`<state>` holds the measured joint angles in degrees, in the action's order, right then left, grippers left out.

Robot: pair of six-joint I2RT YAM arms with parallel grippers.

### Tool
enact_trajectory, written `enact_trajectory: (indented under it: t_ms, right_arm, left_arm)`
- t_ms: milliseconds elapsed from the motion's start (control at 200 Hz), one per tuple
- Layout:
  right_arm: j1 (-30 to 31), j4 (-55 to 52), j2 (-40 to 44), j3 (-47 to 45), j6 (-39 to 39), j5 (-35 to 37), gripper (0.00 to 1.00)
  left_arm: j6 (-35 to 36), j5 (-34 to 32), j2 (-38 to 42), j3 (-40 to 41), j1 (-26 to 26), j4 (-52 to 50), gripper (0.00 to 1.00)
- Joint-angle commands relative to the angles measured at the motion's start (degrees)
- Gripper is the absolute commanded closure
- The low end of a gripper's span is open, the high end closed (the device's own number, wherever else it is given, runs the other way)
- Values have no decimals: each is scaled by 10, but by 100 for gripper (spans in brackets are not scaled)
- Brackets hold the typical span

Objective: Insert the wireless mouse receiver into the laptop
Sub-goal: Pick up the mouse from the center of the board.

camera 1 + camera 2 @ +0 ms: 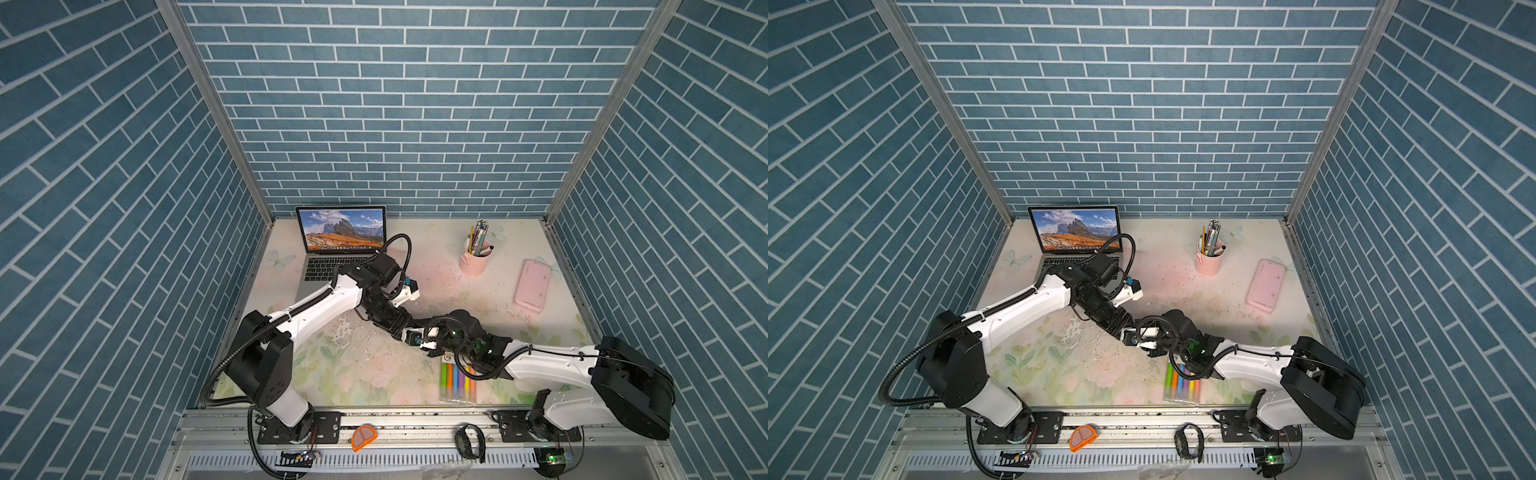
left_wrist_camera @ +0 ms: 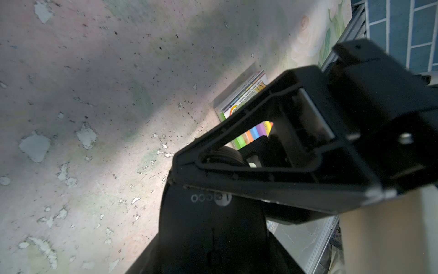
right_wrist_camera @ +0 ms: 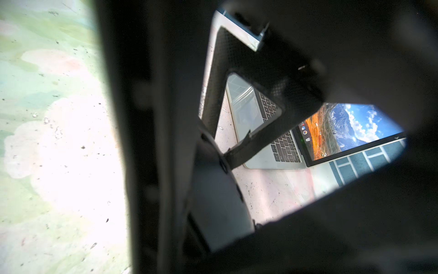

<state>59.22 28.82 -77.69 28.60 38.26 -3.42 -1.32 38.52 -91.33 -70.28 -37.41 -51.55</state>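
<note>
Checker: Where is the laptop [image 1: 332, 259]?

Me: Upper left of the table [image 1: 374, 386] in both top views. It is open, with a mountain picture lit on the screen. My left arm hides its lower right part.

Checker: Left tool?

Me: The left gripper [image 1: 401, 325] is at centre frame, closed on the black mouse [image 2: 208, 225]. In the left wrist view the mouse fills the lower middle, logo showing.

Checker: Right tool?

Me: The right gripper [image 1: 417, 336] meets the left one tip to tip. One of its fingers [image 2: 260, 182] lies across the far end of the mouse, and the scroll wheel shows through the finger's frame. I cannot tell how wide its jaws stand, because the right wrist view is mostly dark blur.

Checker: Receiver?

Me: I can't make it out in any view. The spot where the two tools meet is partly hidden.

Checker: Anything else on the table?

Me: A marker pack [image 1: 457, 382] just below the tools, a pink cup of pens [image 1: 475, 262] upper right, and a pink slab [image 1: 533, 282] further right.
</note>
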Motion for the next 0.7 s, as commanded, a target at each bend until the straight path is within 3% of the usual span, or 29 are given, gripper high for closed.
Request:
enact_trajectory:
  t_ms: [0,65,90,105,310,425,565,695]
  right_arm:
    - [5,66,17,3,-44,8,68]
    - [2,54,25,5,-57,9,70]
    - [0,47,29,6,-59,8,71]
    - [-1,43,31,7,-61,6,71]
    - [-34,-19,85,5,-103,-31,75]
    - [-92,-112,114,22,-144,-99,75]
    - [-142,-134,159,4,-173,-111,75]
    - [-174,-205,186,25,-190,-149,75]
  left_arm:
    - [3,32,19,16,-10,31,40]
    - [-2,27,27,22,-10,41,27]
    - [-5,28,29,25,-10,44,5]
    - [-5,28,30,26,-9,46,1]
    - [-12,24,59,35,0,70,1]
    - [-28,12,95,59,20,111,1]
    - [-45,-1,153,104,44,173,1]
    - [-53,-58,225,152,49,234,1]
